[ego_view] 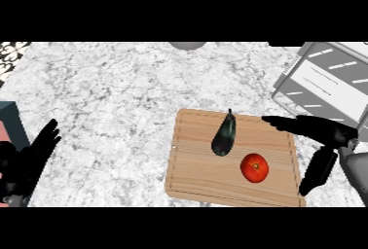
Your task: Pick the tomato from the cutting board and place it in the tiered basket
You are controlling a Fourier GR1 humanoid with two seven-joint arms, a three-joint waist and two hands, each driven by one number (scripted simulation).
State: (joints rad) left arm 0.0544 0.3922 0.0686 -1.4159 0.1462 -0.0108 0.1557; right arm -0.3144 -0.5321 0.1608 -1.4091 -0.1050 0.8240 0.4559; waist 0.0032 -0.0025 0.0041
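A flat, light brown wooden cutting board (233, 160) is lying on the white and grey speckled stone counter (108, 97), toward the near right part of it. A round, shiny red tomato (254, 168) is sitting on the board, close to its near right corner. A long, dark, skinny eggplant (224, 135) is lying on the board too, a little farther away and to the left of the tomato, and the two are not touching. The robot's black right hand (327, 138) is hanging by the right edge of the board. Its fingers are spreading wide open, with some pointing left over the far right corner of the board and one pointing down along the right edge. It is holding nothing, and it is near the tomato but not touching it. The grey wire tiered basket (327, 80) is standing at the far right of the counter, well apart from the tomato. The robot's black left hand (28, 158) is resting at the near left edge with its fingers straight and open, holding nothing. A small grey rounded thing (188, 45) is peeking in at the far edge, maybe a bowl, but too little of it is showing to tell.
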